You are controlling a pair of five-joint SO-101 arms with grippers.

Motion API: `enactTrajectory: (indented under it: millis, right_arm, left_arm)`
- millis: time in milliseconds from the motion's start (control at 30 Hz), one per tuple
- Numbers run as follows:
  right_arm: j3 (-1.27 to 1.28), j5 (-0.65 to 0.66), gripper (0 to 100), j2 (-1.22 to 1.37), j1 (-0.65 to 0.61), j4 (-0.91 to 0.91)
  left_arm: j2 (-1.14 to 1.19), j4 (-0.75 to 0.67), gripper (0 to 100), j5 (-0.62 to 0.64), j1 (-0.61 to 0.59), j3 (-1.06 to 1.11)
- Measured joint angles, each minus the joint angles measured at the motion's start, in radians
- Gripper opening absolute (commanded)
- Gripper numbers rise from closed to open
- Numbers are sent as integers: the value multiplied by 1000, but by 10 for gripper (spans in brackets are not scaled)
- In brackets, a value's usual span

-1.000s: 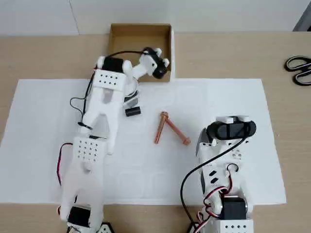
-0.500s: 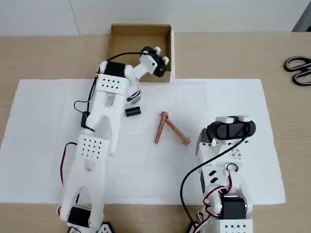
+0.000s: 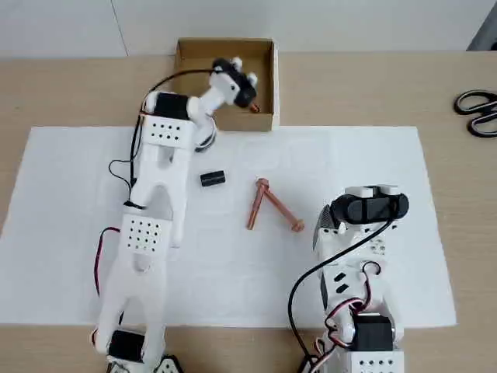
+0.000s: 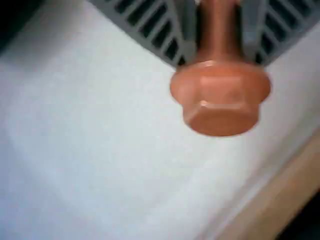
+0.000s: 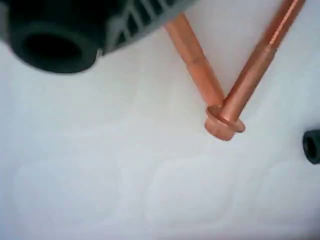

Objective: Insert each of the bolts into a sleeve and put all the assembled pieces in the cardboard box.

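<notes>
Since the earlier frames the left arm has swung away from the loose sleeve [image 3: 212, 179] and carried the left gripper [image 3: 245, 95] slightly toward the cardboard box [image 3: 273, 78]; the right arm has not shifted.

Nearest, the right gripper [image 3: 321, 223] hangs over the white paper sheet [image 3: 349, 148]. Whether it is closed cannot be told. In the right wrist view a second sleeve [image 5: 50, 42], black and hollow, lies close against the gripper's grey body.

Just beyond lie two loose bolts [image 3: 256, 206], copper-coloured and flat on the sheet in a V. The plain end of one touches the head of the other.

The loose sleeve lies on its side to the left of them, apart from both, beside the left arm.

Farther on, the left gripper is above the white paper, just in front of the box. Its grey ribbed fingers [image 4: 150, 25] are clamped on the shank of the held bolt [image 4: 220, 97], whose flanged hexagonal head projects past the fingertips. From above, the copper end of another bolt shows inside the box by the near right corner.

Scissors [image 3: 477, 113] lie on the wooden table [image 3: 78, 85] at the far right, well apart.
</notes>
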Motion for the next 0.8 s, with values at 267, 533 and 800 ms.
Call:
enactTrajectory:
  millis: [267,533,800]
  right_arm:
    - [0,0,4,0,-9,-35]
    - [0,0,4,0,-92,-187]
    - [15,0,4,-2,-101,-367]
  left_arm:
    - [-301,0,5,143,64,212]
    - [-603,0,5,420,84,256]
    - [-787,0,6,514,133,258]
